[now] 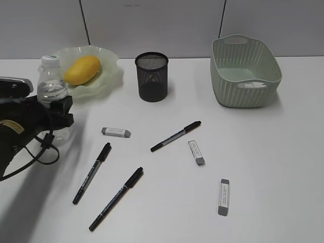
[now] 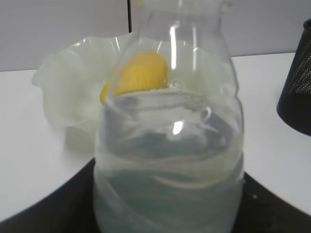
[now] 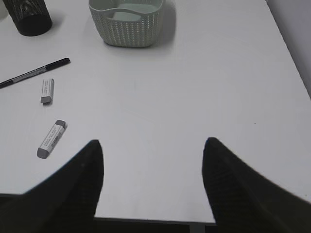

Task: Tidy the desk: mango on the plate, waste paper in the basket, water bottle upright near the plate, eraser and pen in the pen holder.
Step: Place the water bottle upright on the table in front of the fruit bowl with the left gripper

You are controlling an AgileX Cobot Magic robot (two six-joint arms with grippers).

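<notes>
While the water bottle stands upright beside the plate, the scene reads as follows.

Water bottle (image 1: 52,86): upright at the left of the white counter (image 1: 263,167), just in front of the plate; clear, partly filled, white cap on top.
Left fingers (image 1: 59,112): clamped on the water bottle's lower body; in the left wrist view the bottle (image 2: 167,160) fills the space between them.
Mango (image 1: 83,69): lying in the plate, seen through the bottle in the left wrist view.
Plate (image 1: 109,81): pale green ruffled glass dish at the back left.
Pen holder (image 1: 152,77): black mesh cup, upright, between plate and basket; nothing can be made out inside it.
Basket (image 1: 245,71): sage green, back right; a small white scrap shows at its near wall.
Pens: three black pens lie loose on the counter, one mid-counter (image 1: 175,136), two front left (image 1: 91,172) (image 1: 116,198).
Erasers: three grey-ended erasers lie apart (image 1: 116,132) (image 1: 196,152) (image 1: 224,196).
Right fingers (image 3: 153,179): spread apart, holding nothing, above bare counter at the near edge.
</notes>
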